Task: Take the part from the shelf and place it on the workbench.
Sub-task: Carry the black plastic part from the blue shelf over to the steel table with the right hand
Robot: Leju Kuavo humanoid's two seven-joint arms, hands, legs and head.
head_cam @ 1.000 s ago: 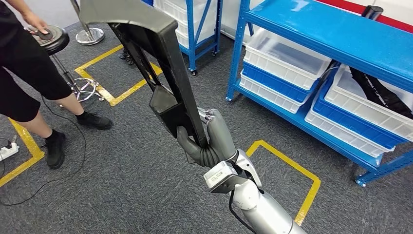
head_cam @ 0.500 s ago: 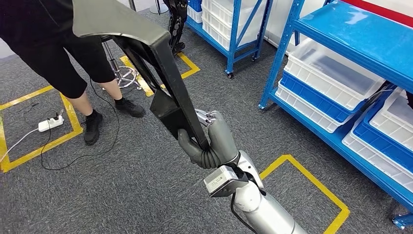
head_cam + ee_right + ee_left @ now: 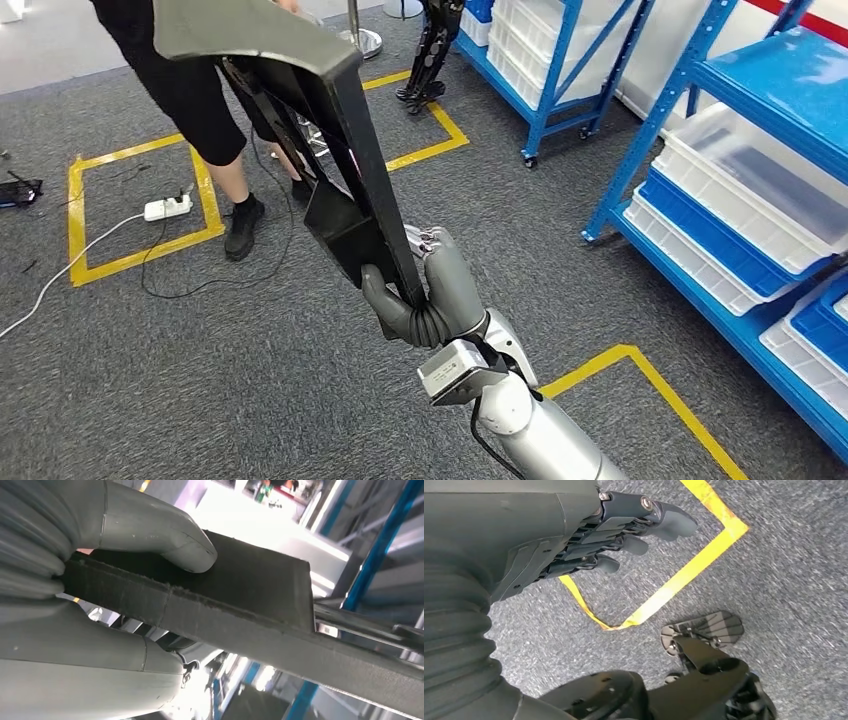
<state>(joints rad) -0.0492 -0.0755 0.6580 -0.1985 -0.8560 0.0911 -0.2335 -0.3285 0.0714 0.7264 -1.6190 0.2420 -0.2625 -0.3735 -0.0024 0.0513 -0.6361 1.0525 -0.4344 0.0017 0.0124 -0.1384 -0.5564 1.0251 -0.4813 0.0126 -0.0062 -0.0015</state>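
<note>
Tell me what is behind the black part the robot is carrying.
Behind the black part: a person's legs, grey carpet, yellow floor tape. It covers whatever else stands there.

person (image 3: 190, 90) close ahead-left, blue shelves (image 3: 740, 150) right, open carpet (image 3: 200, 380) between

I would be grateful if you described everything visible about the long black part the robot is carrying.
The black part is a long, matte, plastic-looking piece: a straight bar with thin struts, a boxy block and a wide curved grey top. It is held tilted above the carpet, gripped at its lower end by the right hand, thumb pressed on its flat face.
</note>
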